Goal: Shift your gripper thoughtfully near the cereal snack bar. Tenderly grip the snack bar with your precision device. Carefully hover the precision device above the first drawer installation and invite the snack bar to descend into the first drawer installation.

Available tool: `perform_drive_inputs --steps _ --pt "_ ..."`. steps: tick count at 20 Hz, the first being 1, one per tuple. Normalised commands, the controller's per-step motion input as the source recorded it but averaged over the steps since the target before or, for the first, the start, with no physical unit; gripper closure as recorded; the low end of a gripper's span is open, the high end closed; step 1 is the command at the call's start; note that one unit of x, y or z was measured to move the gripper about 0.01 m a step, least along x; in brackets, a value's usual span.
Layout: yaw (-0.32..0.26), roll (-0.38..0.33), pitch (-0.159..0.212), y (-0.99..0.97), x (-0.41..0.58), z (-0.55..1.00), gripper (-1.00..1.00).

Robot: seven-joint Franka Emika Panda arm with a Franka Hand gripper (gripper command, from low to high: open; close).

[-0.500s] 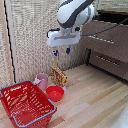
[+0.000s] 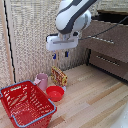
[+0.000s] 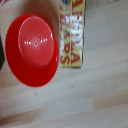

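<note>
The cereal snack bar [image 2: 59, 76] is a yellow-orange pack with red print, standing upright on the wooden floor by the wall. In the wrist view the snack bar [image 3: 72, 34] lies beside the red bowl. My gripper [image 2: 60, 55] hangs above the pack, clear of it, open, with its blue-tipped fingers [image 2: 54, 56] spread and nothing between them. The fingers do not show in the wrist view. The first drawer installation [image 2: 111, 16] is the top drawer of the grey-brown cabinet on the exterior view's right, seen as a dark opening behind the arm.
A red bowl [image 2: 55, 93] sits just in front of the pack, and a pink cup [image 2: 42, 81] stands beside it. A red wire basket [image 2: 27, 103] fills the exterior view's lower left. Lower drawers [image 2: 106, 60] with silver bar handles are shut.
The gripper has come down slightly toward the snack bar. The pack, bowl, cup and basket have not moved.
</note>
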Motion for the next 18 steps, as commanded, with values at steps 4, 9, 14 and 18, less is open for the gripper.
perform_drive_inputs --steps 4,9,14,18 --pt "-0.004 0.0 0.0 -0.09 0.353 -0.35 -1.0" --pt "-0.013 0.0 0.0 -0.07 0.219 -0.41 -1.0" --pt "-0.026 0.0 0.003 -0.01 0.026 -0.38 -1.0" --pt "-0.033 -0.038 0.0 0.0 0.001 -0.39 -1.0"
